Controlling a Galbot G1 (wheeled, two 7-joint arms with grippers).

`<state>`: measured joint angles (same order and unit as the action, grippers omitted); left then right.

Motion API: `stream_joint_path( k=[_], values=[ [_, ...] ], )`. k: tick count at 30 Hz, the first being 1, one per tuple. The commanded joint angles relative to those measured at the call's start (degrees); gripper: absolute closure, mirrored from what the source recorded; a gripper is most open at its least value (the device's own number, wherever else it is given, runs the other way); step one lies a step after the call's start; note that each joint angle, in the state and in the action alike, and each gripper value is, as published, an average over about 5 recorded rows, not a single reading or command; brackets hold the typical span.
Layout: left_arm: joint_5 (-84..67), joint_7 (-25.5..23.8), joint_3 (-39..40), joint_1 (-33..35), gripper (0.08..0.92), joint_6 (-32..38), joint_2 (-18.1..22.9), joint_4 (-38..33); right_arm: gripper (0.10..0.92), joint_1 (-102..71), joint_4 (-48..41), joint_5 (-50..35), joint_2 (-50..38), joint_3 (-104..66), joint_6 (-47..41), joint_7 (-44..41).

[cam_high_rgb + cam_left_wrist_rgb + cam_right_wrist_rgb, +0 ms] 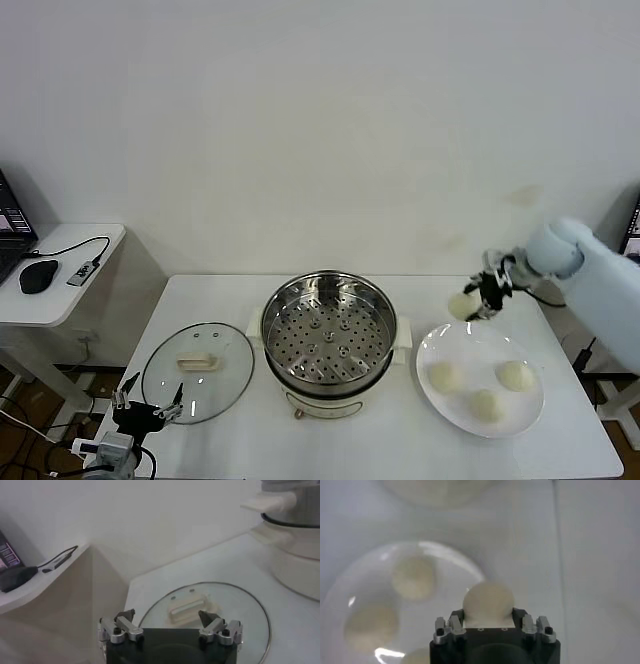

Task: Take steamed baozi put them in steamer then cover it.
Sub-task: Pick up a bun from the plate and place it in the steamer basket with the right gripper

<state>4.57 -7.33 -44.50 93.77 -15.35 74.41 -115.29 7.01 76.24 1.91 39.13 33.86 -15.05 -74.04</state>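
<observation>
Now baozi (463,305) inside right hand (482,301)

Cover (197,371) left of steamer (328,335); plate (435,402) with 3 baozi (484,404) right.

Legible text, labels, brands, numbers, signs: none.

Steamer (328,335): bare polished steel and white base, no marking that can be read.
Cover (197,371): clear glass, cream handle, no lettering visible.
Plate (480,379): plain white.
Laptop screen (12,220) on the side desk: lit patches of colour, too small to read.
Second screen (632,230) at the far right edge: only a sliver shows, nothing readable.
Wall and worktop (200,300): unmarked.
</observation>
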Motion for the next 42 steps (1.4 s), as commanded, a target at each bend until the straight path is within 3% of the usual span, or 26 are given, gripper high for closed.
stream_joint_path(
  k=[1,6,15,22,31,42],
  values=[
    [0.04,0.24,-0.04,0.04,0.177,-0.01,0.18,-0.24,0.431,13.78,1.56,-8.90,2.57,10.69,-1.19,-2.60],
    [0.06,0.85,-0.23,0.41,0.177,0.02,0.58,-0.53,0.431,17.44,-4.04,-9.52,10.03,13.15,4.96,-4.84],
    [0.08,1.32,-1.06,1.19,0.177,0.05,1.28,-1.30,0.435,19.90,-17.52,-8.69,25.15,13.63,33.61,-8.26],
    [0.91,1.82,-1.27,0.82,0.177,0.07,2.15,-0.36,0.431,18.31,-18.62,-4.39,30.59,15.56,49.79,-8.43],
    [1.18,1.81,-1.33,1.11,0.177,0.01,4.61,-1.59,0.431,16.44,-14.86,10.31,32.87,17.94,60.05,-5.82],
    [1.08,1.84,-1.44,1.86,0.177,-0.05,5.03,-2.81,0.431,12.77,-18.27,19.61,36.55,18.48,62.07,-2.50]
  ],
)
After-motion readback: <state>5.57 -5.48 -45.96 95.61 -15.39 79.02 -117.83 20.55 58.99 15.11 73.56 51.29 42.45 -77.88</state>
